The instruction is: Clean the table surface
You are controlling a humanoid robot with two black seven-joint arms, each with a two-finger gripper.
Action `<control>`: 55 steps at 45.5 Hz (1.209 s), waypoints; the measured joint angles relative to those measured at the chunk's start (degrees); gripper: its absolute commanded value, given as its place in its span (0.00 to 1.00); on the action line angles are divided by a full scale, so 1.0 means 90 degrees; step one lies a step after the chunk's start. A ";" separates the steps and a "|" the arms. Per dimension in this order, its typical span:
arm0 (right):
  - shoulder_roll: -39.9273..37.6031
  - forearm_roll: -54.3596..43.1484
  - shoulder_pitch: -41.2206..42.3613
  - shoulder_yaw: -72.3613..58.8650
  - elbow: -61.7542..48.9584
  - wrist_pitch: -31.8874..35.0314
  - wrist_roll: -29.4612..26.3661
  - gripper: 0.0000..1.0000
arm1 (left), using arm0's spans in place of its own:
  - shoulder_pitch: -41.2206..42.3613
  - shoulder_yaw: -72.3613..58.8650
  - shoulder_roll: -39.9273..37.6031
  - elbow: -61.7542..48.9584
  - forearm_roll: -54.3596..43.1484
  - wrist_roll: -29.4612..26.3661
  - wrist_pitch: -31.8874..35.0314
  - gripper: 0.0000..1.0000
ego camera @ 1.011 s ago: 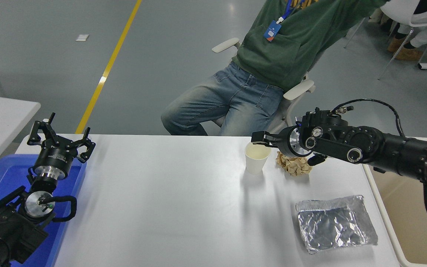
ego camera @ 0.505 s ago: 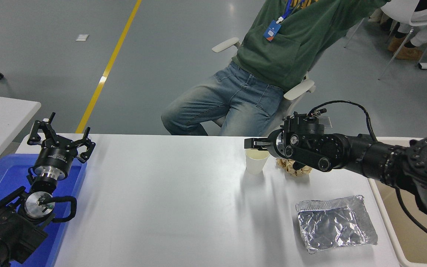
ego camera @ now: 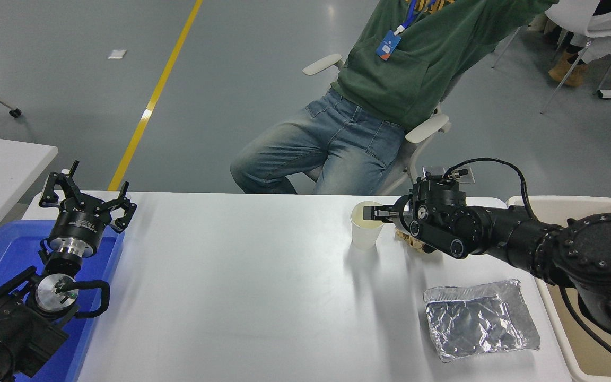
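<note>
Reaching: right end effector [ego camera: 373, 213] over paper cup [ego camera: 366, 232] rim, opening unclear | table surface [ego camera: 242, 286] near far edge | left end effector [ego camera: 87, 197] spread wide

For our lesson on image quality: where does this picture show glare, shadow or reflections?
Head view: soft sheen streaks the table surface centre; the paper cup and right gripper cast faint shadows toward the camera; the foil pouch glints with crinkled reflections; everything is sharp.

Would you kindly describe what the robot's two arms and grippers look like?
Both arms are matte black with round jointed housings. The left gripper has spidery black linkage jaws above a silver metal wrist ring. The right gripper sits on a chunky black wrist with small silver discs and a looping black cable.
</note>
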 measured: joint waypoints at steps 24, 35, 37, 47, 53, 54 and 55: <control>0.0016 0.0001 -0.0042 -0.0102 -0.0039 0.0066 0.0262 0.16 | 0.0000 0.0000 0.0000 0.0000 0.0000 0.0000 0.0000 1.00; 0.0017 -0.0001 -0.0042 -0.0146 -0.0057 0.0070 0.0380 0.00 | 0.0000 0.0000 0.0000 -0.0003 0.0000 0.0000 0.0000 1.00; 0.0017 -0.0001 -0.0035 -0.0149 -0.0058 0.0072 0.0388 0.00 | 0.0000 0.0000 0.0000 -0.0003 0.0000 0.0000 0.0000 1.00; 0.0017 0.0027 0.0076 -0.0104 -0.0017 0.0095 0.0420 0.00 | 0.0000 0.0000 0.0000 -0.0003 0.0000 0.0000 0.0000 1.00; 0.0015 0.0066 0.0200 -0.0023 0.0113 0.0239 0.0430 0.00 | 0.0000 0.0000 0.0000 -0.0001 -0.0001 0.0000 0.0000 1.00; 0.0006 0.0072 0.0229 -0.0002 0.0154 0.0271 0.0432 0.00 | 0.0000 0.0000 0.0000 -0.0001 0.0000 0.0000 0.0000 1.00; -0.0013 0.0076 0.0254 0.0015 0.0187 0.0295 0.0434 0.00 | 0.0000 0.0000 0.0000 -0.0001 0.0000 0.0000 0.0000 1.00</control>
